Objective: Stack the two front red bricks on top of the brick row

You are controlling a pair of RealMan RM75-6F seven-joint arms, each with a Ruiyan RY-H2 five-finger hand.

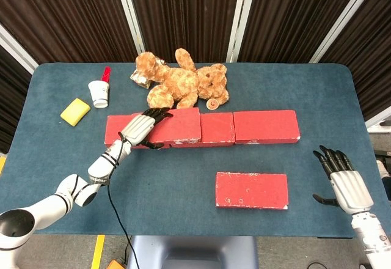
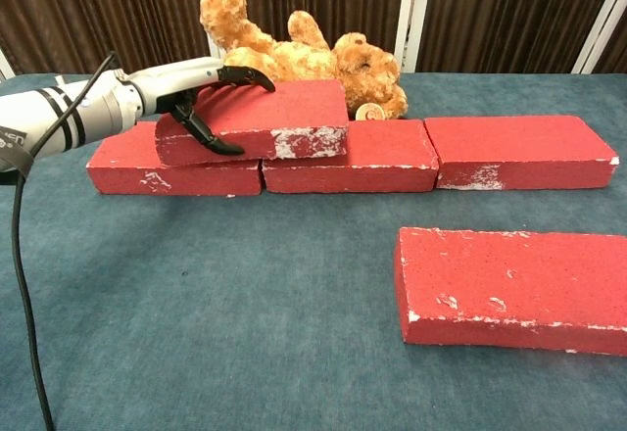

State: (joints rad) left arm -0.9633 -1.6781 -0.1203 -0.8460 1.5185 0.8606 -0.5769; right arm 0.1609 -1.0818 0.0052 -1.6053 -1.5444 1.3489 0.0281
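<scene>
A row of three red bricks (image 1: 266,126) (image 2: 519,149) runs across the table's middle. My left hand (image 1: 142,128) (image 2: 192,96) grips a fourth red brick (image 1: 177,126) (image 2: 265,119) by its left end. This brick is held just above the row, over the joint between the left brick (image 2: 167,168) and the middle brick (image 2: 367,157). A second front brick (image 1: 252,190) (image 2: 514,289) lies flat on the table nearer to me, on the right. My right hand (image 1: 343,183) hovers open to the right of it, holding nothing.
A brown teddy bear (image 1: 183,84) (image 2: 294,54) lies just behind the row. At the back left stand a white cup (image 1: 99,93), a red item (image 1: 106,73) and a yellow sponge (image 1: 75,111). My left arm's cable (image 2: 24,284) hangs over the front left.
</scene>
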